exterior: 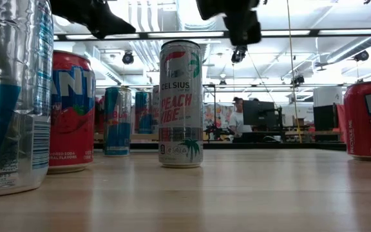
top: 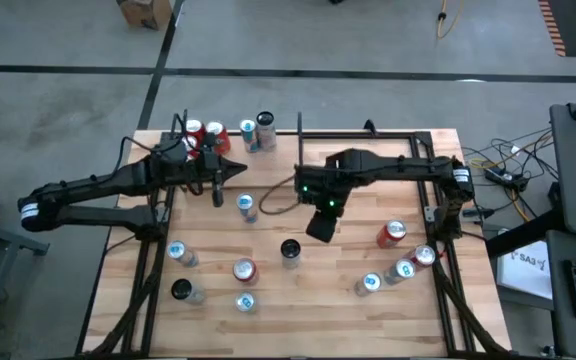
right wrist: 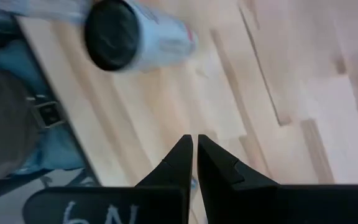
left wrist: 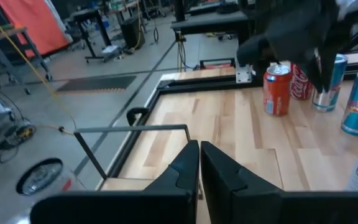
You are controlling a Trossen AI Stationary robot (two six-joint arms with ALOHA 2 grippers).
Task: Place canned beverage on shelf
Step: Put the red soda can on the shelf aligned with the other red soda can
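Both our grippers are closed on nothing: the left gripper (top: 240, 171) hovers near the shelf (top: 186, 122) at the surface's far edge, the right gripper (top: 320, 228) above a black-topped can (top: 290, 250) mid-surface. Cans stand scattered and close together; we judge that a descent with fingers together would knock the can over, and a swinging arm could topple neighbours.

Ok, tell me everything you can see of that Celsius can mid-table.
The Celsius can is a tall, slim, white metal can printed "Celsius Peach Vibe" in pink, with green palm art and a dark top. It stands upright on the wood tabletop, apart from the other cans. Nothing grips it; the right gripper hangs just above, beside it.
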